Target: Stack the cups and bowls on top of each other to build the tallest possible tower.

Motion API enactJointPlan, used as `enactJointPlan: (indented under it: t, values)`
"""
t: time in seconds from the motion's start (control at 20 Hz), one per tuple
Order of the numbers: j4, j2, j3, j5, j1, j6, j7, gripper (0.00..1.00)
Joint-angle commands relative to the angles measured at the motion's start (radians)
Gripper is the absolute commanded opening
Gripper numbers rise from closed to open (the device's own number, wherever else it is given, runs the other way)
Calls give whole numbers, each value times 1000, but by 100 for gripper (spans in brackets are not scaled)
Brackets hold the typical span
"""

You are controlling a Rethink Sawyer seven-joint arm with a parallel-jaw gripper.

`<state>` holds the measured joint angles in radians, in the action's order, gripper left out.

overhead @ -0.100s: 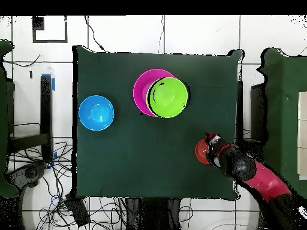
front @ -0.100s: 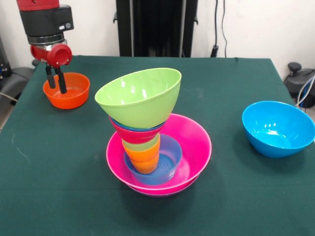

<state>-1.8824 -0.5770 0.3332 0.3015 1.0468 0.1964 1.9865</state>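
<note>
At the front view's upper left the gripper (front @ -0.100s: 56, 81) dips narrowly parted fingers (front @ -0.100s: 63, 83) over the small orange bowl's (front @ -0.100s: 66, 91) rim, likely to fetch it for the tower (front @ -0.100s: 152, 142) at centre, beneath the tilted lime green bowl (front @ -0.100s: 140, 96).

Nothing readable anywhere here, honestly. The bowls and cups carry no print, logo or number that I can make out, and the green table cover is plain. The arm's black housing (front @ -0.100s: 47, 20) has a few tiny pale specks on its side that might be a marking, but they're way too small to read. From overhead, no label, sign or digit shows on the table or the floor around it.
</note>
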Motion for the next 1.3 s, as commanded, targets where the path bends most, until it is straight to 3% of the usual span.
enactJointPlan:
  t: [0.05,0.45,0.7,1.3]
  values:
    - [-31,11,7,-3,-45,45,70,100]
    - [-23,68,-63,-45,-99,9,159,100]
    - [-25,95,-107,-105,-130,-24,217,100]
    - [17,174,-91,-132,-118,-71,180,100]
